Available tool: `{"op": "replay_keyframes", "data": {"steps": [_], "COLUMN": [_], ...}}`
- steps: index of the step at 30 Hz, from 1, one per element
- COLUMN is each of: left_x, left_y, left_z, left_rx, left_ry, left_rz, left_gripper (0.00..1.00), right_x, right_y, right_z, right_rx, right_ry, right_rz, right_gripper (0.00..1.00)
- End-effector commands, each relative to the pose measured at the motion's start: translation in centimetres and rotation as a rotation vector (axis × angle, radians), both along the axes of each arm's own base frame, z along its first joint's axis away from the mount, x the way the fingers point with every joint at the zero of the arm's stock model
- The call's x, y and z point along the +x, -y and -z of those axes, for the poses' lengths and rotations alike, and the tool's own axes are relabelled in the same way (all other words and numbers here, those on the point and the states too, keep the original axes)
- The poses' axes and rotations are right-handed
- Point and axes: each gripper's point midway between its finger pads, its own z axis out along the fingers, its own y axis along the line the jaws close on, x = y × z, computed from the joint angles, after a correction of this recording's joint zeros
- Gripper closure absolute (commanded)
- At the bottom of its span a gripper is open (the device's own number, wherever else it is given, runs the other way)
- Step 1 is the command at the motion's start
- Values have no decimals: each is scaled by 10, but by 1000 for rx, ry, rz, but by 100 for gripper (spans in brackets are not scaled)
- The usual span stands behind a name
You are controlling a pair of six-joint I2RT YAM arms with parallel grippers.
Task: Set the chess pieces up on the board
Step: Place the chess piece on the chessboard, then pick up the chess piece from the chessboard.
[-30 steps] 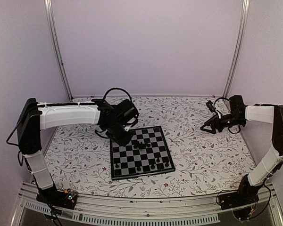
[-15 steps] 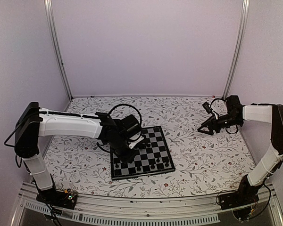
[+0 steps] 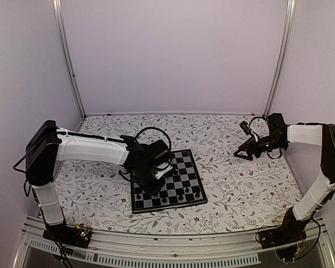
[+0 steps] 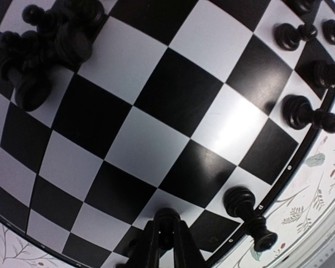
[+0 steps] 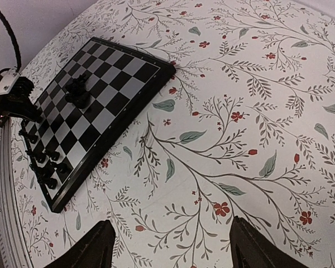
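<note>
Since a second ago the left arm has been swinging away from the board's [image 3: 184, 170] far-left corner and down toward its near-left edge. The right arm has hardly been moving.

Top view: the left tool [image 3: 154, 188] is hanging low over the near-left squares, with its arm stretching across the board's left side. A row [image 3: 181, 196] of chess pieces is standing along the near edge, each apart from the next. The work seems to be filling that rank. The right tool [image 3: 240, 154] is waiting over the floral surface [image 3: 240, 190], well apart from the board, likely parked so it isn't crowding the working arm.

Left wrist view: the fingers [image 4: 151, 248] are pinching narrow around the round head of the held piece [image 4: 167, 218]. I'm guessing they are gripping high so the base can meet the square first. The piece is sitting over a square one row in from the border, near a standing neighbour [image 4: 247, 215] but not touching it. I cannot tell whether its base is touching down yet. The heap [image 4: 44, 44] of unsorted pieces is lying jumbled mid-board.

Right wrist view: the right tool [image 5: 170, 254] is gaping wide, holding nothing and pointing across bare surface toward the board. The heap [image 5: 78, 92] and the row [image 5: 44, 164] are both showing.
</note>
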Motion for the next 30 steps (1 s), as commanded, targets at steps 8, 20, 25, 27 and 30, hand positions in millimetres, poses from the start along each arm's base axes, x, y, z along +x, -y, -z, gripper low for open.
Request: {"op": "replay_keyframes", "data": {"steps": [8,20,25,27,30], "left_x": [0,45,84,96,112], "left_y": [6,19,21,22,24], "left_z": [-9,-63,-63,-59,-50], "left_rx": [2,-67,-65,-56,-39], "left_ry": [11,172,205,213,220], "left_rz": [32,-23,-127,-147,-171], "left_gripper": [80,71,74,75,76], "right_x": [3,3,3,3,3], "right_y": [-4,-4,-3,-3,-3], "right_z": [-5,-4,-3,-2,-2], "right_rx": [5,4,1,-1,-5], "right_ry": [10,7,4,4,4], "right_rz": [-17,-19,-19,-19,-19], "right_gripper": [26,26,26,26,26]}}
